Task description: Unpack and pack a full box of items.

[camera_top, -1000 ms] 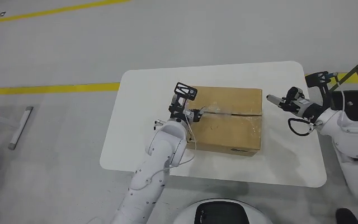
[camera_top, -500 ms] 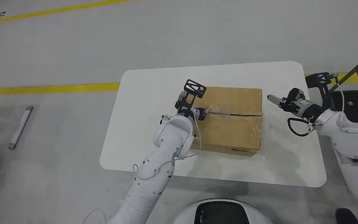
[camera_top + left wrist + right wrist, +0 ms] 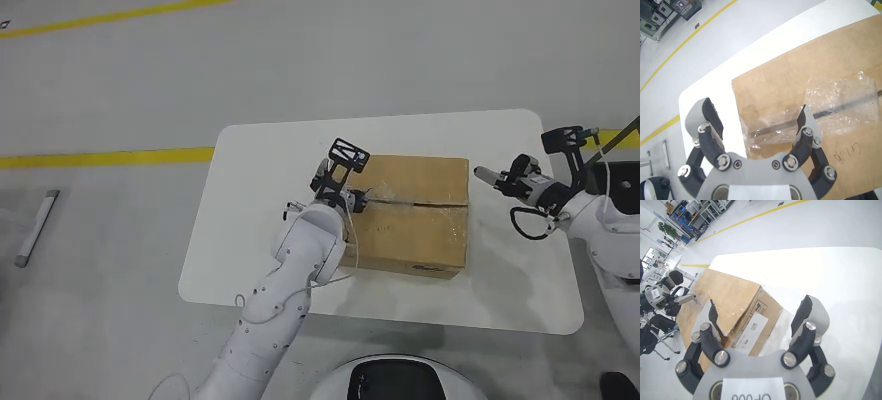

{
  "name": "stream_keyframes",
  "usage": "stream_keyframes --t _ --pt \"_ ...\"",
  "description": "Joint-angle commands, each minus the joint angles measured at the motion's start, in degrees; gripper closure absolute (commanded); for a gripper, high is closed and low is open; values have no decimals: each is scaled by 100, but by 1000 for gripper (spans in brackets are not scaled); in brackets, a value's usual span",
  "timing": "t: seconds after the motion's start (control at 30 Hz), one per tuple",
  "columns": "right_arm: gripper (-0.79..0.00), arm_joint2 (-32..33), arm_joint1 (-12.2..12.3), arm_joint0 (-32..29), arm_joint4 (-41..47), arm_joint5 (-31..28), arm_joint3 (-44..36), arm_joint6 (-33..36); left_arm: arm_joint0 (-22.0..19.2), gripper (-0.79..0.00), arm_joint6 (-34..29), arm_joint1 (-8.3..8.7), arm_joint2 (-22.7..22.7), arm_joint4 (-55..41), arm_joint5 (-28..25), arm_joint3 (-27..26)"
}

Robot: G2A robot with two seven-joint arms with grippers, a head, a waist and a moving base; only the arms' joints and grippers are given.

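A brown cardboard box lies on the white table, its top flaps held shut by clear tape along the seam. My left gripper is open at the box's left end, one finger over the taped seam, the other past the box edge over the table. In the top view it sits at the box's left top edge. My right gripper is open just off the box's right end, nothing between its fingers. The box has a white label on that end and a torn flap corner.
Bare white tabletop surrounds the box on all sides. The floor beyond has a yellow line. A grey bar lies on the floor far left.
My left gripper moved right from the box's left edge onto the taped seam, then held there. The right gripper drifted slightly toward the box's right end.
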Motion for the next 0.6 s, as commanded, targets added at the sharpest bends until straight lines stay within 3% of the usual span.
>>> stream_keyframes --t 0.0,0.57 --pt "-785 11 6 18 4 -23 25 7 -35 -785 15 -19 58 88 13 98" --pt "-785 254 68 -71 106 -189 185 -27 -220 -785 118 -249 536 -109 -138 239"
